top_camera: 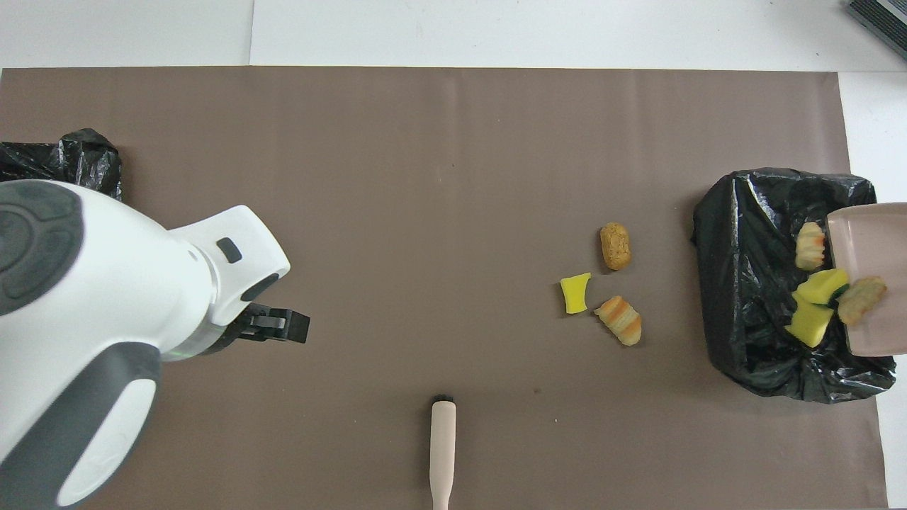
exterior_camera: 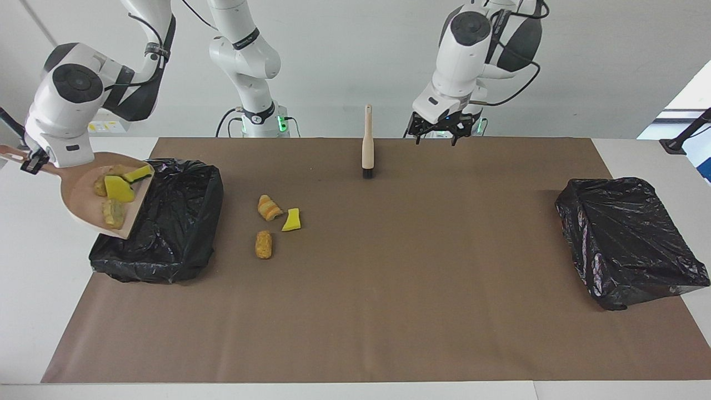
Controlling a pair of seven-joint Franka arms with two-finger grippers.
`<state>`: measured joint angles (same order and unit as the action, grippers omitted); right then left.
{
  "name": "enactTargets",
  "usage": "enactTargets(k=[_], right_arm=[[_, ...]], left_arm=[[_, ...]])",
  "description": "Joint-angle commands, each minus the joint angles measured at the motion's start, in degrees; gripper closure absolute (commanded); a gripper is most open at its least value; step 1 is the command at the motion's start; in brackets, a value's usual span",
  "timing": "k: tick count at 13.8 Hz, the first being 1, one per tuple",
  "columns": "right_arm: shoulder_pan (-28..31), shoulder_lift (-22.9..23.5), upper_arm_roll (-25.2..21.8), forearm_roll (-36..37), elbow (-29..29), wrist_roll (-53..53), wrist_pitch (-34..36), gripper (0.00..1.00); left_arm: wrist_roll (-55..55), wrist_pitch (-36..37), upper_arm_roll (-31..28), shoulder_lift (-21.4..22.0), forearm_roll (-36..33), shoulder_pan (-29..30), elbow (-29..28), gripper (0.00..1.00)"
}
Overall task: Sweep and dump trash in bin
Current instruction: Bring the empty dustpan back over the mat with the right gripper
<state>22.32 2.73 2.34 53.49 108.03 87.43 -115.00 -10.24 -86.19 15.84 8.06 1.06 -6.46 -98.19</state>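
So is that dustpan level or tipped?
Tipped. The dustpan, held by the right gripper, slopes down over the bin, and its scraps are bunched at its lower lip.
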Motion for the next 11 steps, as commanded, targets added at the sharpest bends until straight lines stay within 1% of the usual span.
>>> enactTargets(k=[1,4,6,7,9,10,11], right_arm=[[0.8,-0.18,0.03,1.79,0.43,-0.95,-0.93,1.0],[1.06,-0.79,-0.32,1.71,-0.89,0.28,0.39,1.0],[1.15,-3.94,-0.5,0.04,-1.77,1.42,3.18,1.0],[1.06,-5.35,-0.24,-3.18,-2.38,1.43,5.03,1.0],[0.71,-6.94,0.03,-11.0,-4.48,1.34,9.68,1.0],[0.45,-6.95,0.2,-14.87,-5.02,0.82,11.62,1.0],[0.27,-7.03,0.9,-19.43,-5.02,-0.41,12.42,1.0]], left_arm=[[5.56,4.53,-0.89,-0.85,-0.97,2.77,5.02,0.0],[7.67,6.55,-2.21,-0.94,-1.14,2.95,7.48,0.0],[9.61,6.47,-6.07,-0.59,-0.53,2.77,7.67,0.0],[11.1,6.56,-6.69,-0.67,-1.05,2.86,7.67,0.0],[14.09,6.56,-10.46,-0.94,-0.97,2.25,7.75,0.0],[14.89,6.73,-12.31,-1.2,-0.97,1.55,9.23,0.0],[15.16,7.69,-13.63,-2.77,-0.97,0.06,11.16,0.0]])
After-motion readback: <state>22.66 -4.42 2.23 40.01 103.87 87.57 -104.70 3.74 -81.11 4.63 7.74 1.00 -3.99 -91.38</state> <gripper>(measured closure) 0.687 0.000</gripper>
